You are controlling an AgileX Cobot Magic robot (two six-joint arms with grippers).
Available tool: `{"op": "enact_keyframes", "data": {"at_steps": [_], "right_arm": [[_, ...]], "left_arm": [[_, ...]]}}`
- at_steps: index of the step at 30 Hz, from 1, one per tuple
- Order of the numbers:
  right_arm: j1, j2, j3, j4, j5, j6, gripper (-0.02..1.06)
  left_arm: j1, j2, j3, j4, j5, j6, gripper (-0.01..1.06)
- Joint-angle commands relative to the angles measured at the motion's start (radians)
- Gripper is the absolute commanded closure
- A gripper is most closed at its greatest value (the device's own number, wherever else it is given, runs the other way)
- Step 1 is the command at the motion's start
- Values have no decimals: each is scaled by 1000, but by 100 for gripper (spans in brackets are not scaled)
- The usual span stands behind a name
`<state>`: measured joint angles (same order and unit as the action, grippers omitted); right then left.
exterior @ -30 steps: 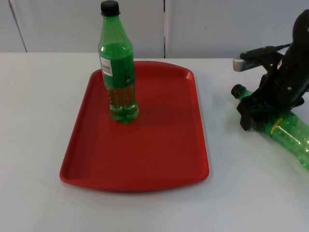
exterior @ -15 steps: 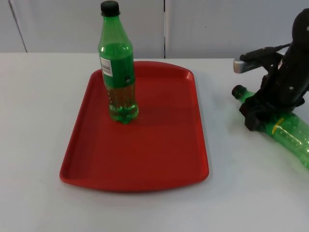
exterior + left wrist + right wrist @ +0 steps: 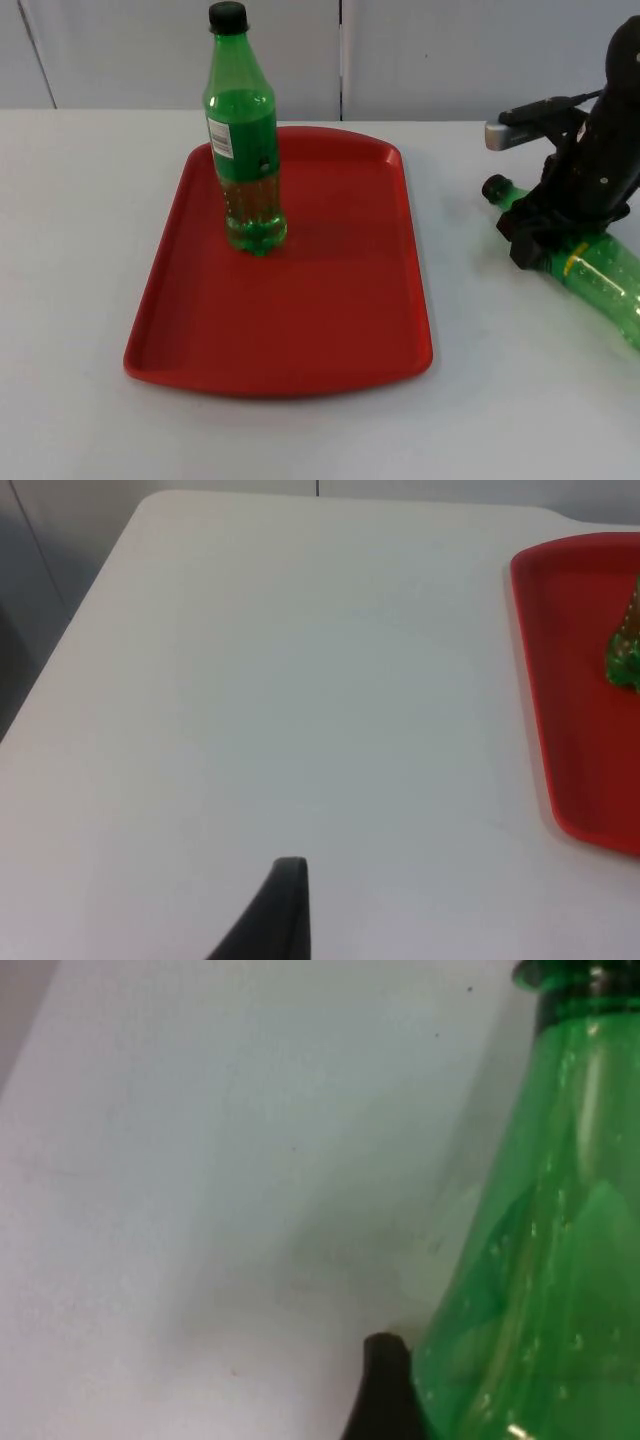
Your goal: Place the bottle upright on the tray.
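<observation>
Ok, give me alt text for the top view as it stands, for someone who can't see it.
The right gripper is down over a green bottle lying on the white table, right of a red tray. A second green bottle stands upright on the tray's far left part.

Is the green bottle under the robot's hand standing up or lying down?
Lying down. The bottle rests on its side on the white table, cap toward the red tray, with the right hand around its shoulder.

Top view: fixed, high, looks down and forward across the desk [image 3: 80, 300] to the grey wall. Left wrist view: high over bare desk, shares the red tray [image 3: 580, 680] edge with top. Right wrist view: very close on the lying bottle [image 3: 540, 1260], shared with top.
</observation>
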<state>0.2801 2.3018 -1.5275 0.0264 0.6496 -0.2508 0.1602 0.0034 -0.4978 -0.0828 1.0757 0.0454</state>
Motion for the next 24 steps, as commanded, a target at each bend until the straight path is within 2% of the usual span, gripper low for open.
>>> {"op": "enact_keyframes", "data": {"at_steps": [1,14,19,24], "right_arm": [[-3,36,34,28,132,3,105],[-3,-170,13,29,220,-53,105],[-3,-257,-24,29,218,-53,105],[0,-353,-48,48,159,-58,105]], "left_arm": [[-7,-3,4,-7,-1,1,0],[-7,-3,4,-7,-1,1,0],[-7,-3,4,-7,-1,1,0],[-7,-3,4,-7,-1,1,0]]}}
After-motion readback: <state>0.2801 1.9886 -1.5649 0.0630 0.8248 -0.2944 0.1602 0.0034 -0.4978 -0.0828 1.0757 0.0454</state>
